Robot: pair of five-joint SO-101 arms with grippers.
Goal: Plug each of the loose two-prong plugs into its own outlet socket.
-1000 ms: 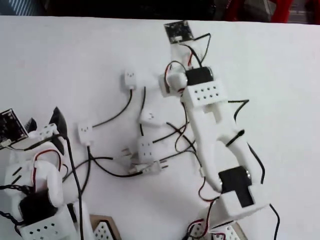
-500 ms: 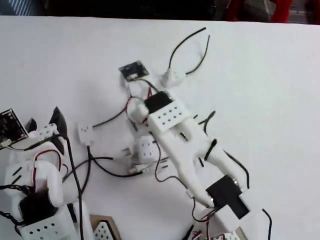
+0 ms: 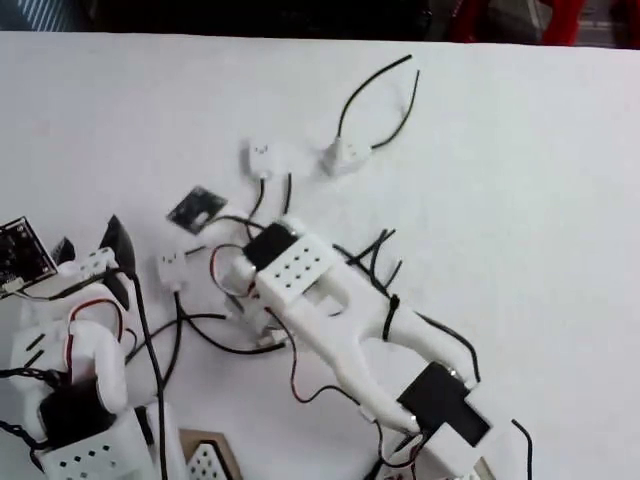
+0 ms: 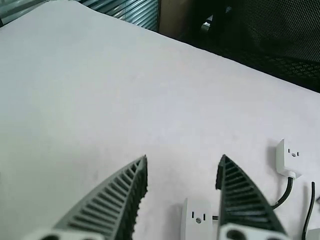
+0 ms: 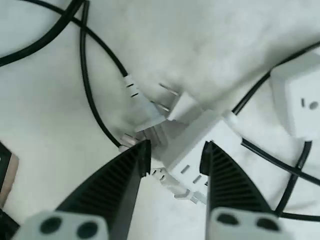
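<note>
Jaws spread and empty, the right gripper [image 5: 176,150] hovers over a heap of white plugs [image 5: 147,117] and a socket block [image 5: 200,145] near the middle of the table [image 3: 520,150], seemingly lined up to close on one plug. One plug looks seated already, and black cords [image 5: 87,60] lie tangled around the heap. The left gripper [image 4: 182,165] sits low at its own side of the table, jaws also apart and holding nothing. A socket [image 4: 197,222] lies just beyond its fingertips, perhaps to be steadied. The right wrist view picks out bare prongs [image 5: 167,90] where, from above, the arm overhangs the heap. The high view places a further socket [image 3: 260,158] farther back, well apart.
</note>
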